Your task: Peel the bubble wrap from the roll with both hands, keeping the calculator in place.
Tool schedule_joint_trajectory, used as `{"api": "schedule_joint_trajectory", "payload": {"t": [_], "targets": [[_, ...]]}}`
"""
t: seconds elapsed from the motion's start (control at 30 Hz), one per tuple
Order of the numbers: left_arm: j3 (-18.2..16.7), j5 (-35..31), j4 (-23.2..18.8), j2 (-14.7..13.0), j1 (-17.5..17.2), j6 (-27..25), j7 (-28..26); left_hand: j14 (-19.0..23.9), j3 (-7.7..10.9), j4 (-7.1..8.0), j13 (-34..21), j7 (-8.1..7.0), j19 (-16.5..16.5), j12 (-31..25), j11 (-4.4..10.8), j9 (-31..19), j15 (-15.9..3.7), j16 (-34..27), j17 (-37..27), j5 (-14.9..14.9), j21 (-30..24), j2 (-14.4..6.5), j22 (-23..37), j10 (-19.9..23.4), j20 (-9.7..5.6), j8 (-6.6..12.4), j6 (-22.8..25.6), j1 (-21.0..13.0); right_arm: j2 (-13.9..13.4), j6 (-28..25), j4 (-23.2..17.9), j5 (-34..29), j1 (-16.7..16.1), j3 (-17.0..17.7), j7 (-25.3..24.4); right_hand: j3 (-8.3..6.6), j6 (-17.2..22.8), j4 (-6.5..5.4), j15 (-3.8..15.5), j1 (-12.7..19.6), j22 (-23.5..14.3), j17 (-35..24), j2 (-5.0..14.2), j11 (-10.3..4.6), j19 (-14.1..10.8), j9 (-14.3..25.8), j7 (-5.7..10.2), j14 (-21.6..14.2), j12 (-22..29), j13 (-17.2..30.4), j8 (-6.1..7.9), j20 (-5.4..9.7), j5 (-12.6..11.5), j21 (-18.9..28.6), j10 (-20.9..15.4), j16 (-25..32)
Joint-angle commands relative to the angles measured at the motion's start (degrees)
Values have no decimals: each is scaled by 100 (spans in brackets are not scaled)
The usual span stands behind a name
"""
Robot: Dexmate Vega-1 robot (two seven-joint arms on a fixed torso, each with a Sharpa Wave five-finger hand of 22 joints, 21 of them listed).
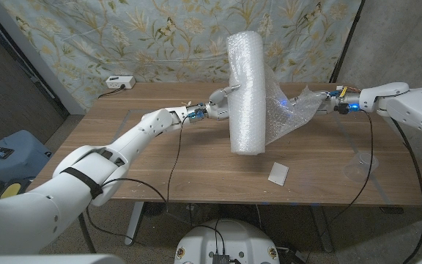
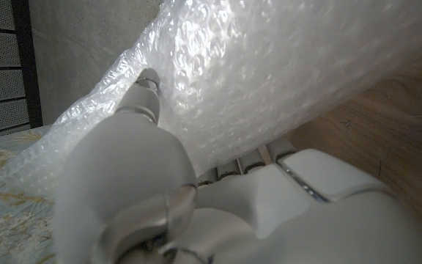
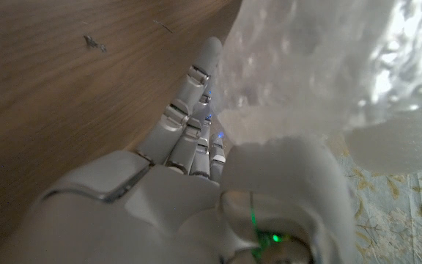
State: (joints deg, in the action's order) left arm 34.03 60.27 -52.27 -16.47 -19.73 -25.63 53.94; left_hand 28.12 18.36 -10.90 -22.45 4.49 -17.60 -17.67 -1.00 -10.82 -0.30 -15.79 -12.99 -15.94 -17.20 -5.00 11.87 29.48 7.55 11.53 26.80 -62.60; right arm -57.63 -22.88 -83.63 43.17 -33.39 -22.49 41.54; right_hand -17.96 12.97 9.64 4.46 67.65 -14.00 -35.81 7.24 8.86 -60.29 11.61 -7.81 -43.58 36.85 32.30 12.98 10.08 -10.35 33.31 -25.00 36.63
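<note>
A tall roll of bubble wrap (image 1: 246,88) stands almost upright in the middle of the wooden table (image 1: 160,154). My left hand (image 1: 220,105) grips its left side about halfway up. In the left wrist view the thumb (image 2: 149,81) presses into the roll (image 2: 291,66). A loose sheet (image 1: 291,114) fans out from the roll to the right, and my right hand (image 1: 330,99) is at its far end. In the right wrist view the sheet (image 3: 321,66) is not yet pinched between thumb and fingers (image 3: 189,110). A small pale flat calculator (image 1: 278,173) lies on the table in front of the roll, touched by neither hand.
A white socket box (image 1: 119,82) sits at the table's back left corner. Something clear, like a plastic cup (image 1: 357,166), stands near the front right edge. Black cables (image 1: 174,169) trail from both arms across the table. A flowered cloth hangs behind.
</note>
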Motion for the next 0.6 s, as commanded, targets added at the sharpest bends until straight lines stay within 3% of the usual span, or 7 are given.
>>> {"api": "schedule_joint_trajectory", "payload": {"t": [0.03,0.3,0.6], "targets": [[-36,46,125,18,-23,7,48,-15,216,175,-18,-21,-2,8,217,-26,1,-3,-19,-38,-50,-210,7,185,-15,-3,-28,-134,-142,-182,-448,206,-365,318,-620,-14,490,31,592,350,-77,-262,-30,-371,-168,14,-136,-527,632,418,40,253,-42,370,-516,138],[-37,50,290,60,11,12,94,-43,216,170,-34,-42,10,25,223,-30,-22,5,-29,-48,-50,-206,7,149,-30,2,-28,-139,-208,-271,-729,357,-684,609,-1081,61,1218,44,836,1206,-250,-990,-93,-863,-453,58,123,-1346,1588,1175,2,290,-94,1145,-978,488],[-41,45,345,66,18,18,104,-75,223,173,-51,-43,29,53,237,-34,-27,19,-34,-63,-48,-209,6,84,-33,0,-46,-137,-229,-252,-833,429,-899,829,-1283,105,1392,32,841,1362,-279,-1041,-87,-905,-504,72,174,-1512,1678,1208,7,297,-100,1303,-1073,532]]}}
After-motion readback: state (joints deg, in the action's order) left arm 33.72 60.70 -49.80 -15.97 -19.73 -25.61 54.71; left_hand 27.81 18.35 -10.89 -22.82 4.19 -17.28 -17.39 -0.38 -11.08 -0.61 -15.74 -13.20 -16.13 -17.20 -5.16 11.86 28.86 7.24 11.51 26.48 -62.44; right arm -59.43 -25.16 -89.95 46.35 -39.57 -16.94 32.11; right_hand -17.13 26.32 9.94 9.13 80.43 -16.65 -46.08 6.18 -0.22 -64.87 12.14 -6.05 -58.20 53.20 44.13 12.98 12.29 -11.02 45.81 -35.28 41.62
